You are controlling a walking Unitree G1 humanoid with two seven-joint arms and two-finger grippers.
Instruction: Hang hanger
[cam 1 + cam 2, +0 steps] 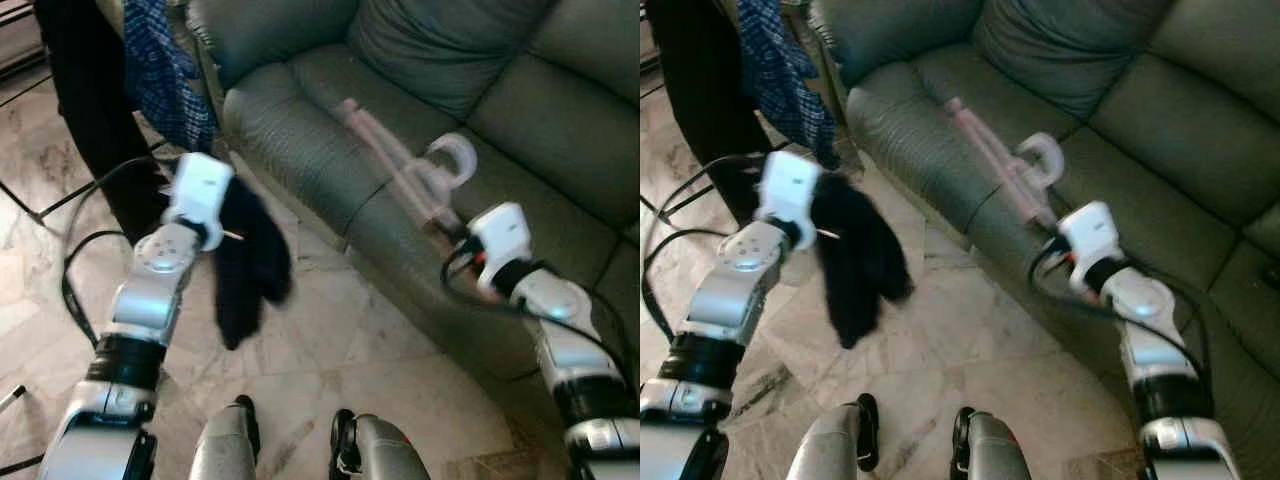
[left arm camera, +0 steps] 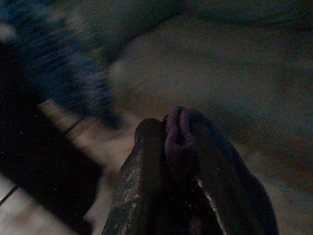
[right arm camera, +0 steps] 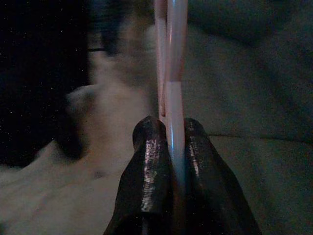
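Note:
A pink plastic hanger [image 1: 400, 160] is held over the edge of the green sofa's seat, its hook [image 1: 455, 158] curled upward. My right gripper [image 3: 170, 128] is shut on one of the hanger's bars [image 3: 172, 83]. A dark navy garment [image 1: 248, 262] droops from my left gripper [image 2: 168, 134], which is shut on a fold of it, out over the floor beside the sofa's arm.
The green sofa [image 1: 480, 90] spans the back and right. A blue checked shirt [image 1: 160, 70] and a dark garment [image 1: 85, 100] hang at the left above black rack legs. Black cables loop by both arms. Marble floor [image 1: 330, 350] lies below; my own legs [image 1: 300, 445] stand at the bottom.

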